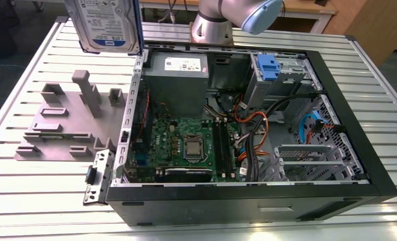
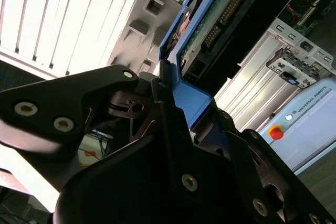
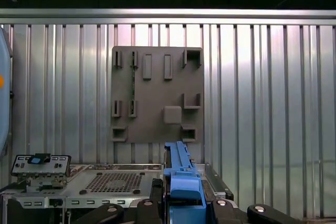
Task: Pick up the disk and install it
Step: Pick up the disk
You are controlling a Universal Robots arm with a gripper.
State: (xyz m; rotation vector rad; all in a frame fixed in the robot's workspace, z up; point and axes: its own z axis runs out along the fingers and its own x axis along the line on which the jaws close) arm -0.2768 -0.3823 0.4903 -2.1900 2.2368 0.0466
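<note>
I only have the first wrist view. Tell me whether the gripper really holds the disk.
Observer: Yes. In the second wrist view the gripper is clamped on the blue carrier edge of the disk.
Operator: Give me its place relative to the computer.
Observer: In the exterior view the disk is held high, to the exterior view's left of the open computer case, label facing the camera.
Operator: Describe the case's far end.
Observer: A narrow blue bracket sits in a metal cage there.
</note>
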